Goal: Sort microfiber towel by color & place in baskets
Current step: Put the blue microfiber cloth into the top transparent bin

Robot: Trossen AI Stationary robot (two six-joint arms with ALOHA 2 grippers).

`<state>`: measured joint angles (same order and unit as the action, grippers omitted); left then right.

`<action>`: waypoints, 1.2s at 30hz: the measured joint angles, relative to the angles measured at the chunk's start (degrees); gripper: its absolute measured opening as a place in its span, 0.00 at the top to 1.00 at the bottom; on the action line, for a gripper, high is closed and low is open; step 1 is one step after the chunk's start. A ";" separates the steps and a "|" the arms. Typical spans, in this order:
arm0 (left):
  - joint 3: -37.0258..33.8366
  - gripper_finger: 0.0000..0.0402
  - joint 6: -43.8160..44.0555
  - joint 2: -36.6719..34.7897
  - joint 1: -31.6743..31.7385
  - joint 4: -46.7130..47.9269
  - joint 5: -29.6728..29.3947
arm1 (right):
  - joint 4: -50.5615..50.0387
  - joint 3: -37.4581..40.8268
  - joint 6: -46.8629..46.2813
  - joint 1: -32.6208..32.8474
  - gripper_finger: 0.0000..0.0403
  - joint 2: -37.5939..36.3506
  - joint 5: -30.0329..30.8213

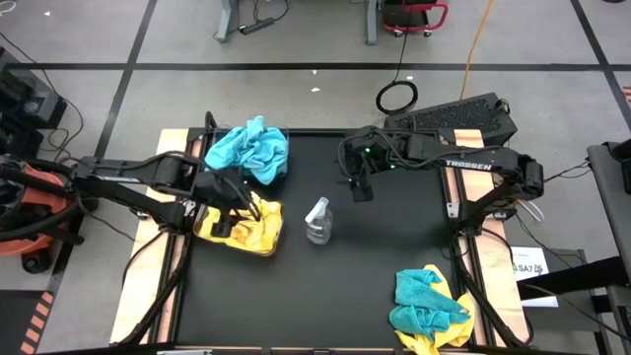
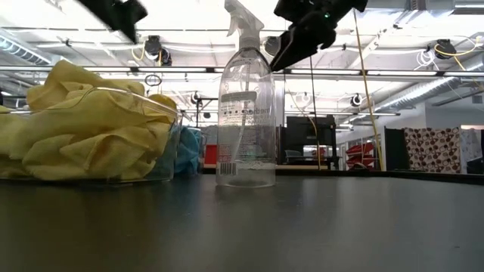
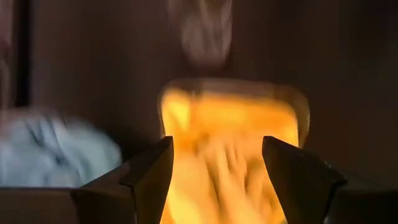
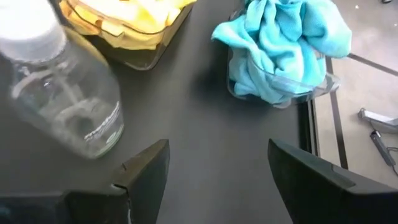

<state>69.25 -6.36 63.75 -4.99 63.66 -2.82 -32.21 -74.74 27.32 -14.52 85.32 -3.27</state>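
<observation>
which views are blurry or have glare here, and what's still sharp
Left wrist view: smeared by blur, the yellow towels in their basket glow soft-edged between the open left gripper. Right wrist view: the spray bottle is softened close-up, the teal towels crisper. Low view: bright ceiling lights behind, bottle sharp. High view: evenly lit, no glare.

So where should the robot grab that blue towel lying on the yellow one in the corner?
Probably from straight above, pinching a raised fold of the teal towel. It lies crumpled on top of the yellow towel, so its bumps stick up and a top pinch should lift teal only. The right gripper is nearer, open.
</observation>
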 joint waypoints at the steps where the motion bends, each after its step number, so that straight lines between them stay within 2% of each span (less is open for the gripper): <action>1: 0.00 0.37 -1.34 -0.10 0.00 -3.12 0.29 | -0.69 0.00 0.10 0.00 0.34 -0.51 -0.04; 5: 0.00 0.37 -6.44 -0.35 0.00 -13.09 4.26 | -5.07 -0.02 -0.88 0.00 0.34 -2.31 -2.19; 10: -1.01 0.37 -10.02 -0.37 -0.02 -20.22 9.03 | -14.32 0.00 -3.81 0.08 0.34 -4.64 -3.74; 14: -3.36 0.37 -10.63 -0.10 0.00 -24.69 12.71 | -21.62 0.00 -6.23 1.16 0.34 -6.41 -8.84; 18: -5.17 0.37 -10.61 1.47 -0.36 -26.78 13.45 | -26.55 0.05 -9.76 3.64 0.34 -7.49 -14.34; 22: -7.42 0.37 -10.59 3.08 -1.07 -30.03 15.09 | -27.53 2.77 -15.38 6.92 0.34 -8.94 -20.64; 24: -7.84 0.37 -10.60 4.34 -1.59 -30.86 16.31 | -27.54 4.76 -18.64 9.03 0.34 -9.68 -21.90; 29: -7.85 0.37 -10.59 7.58 -3.60 -33.88 16.81 | -26.46 10.96 -28.07 14.87 0.34 -11.69 -22.16; 36: -7.85 0.37 -10.49 11.84 -6.12 -37.29 20.21 | -17.21 22.31 -43.94 24.67 0.34 -14.59 -22.09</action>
<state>61.41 -16.85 75.59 -11.11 26.37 17.39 -49.42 -52.43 -16.62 10.14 70.73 -25.36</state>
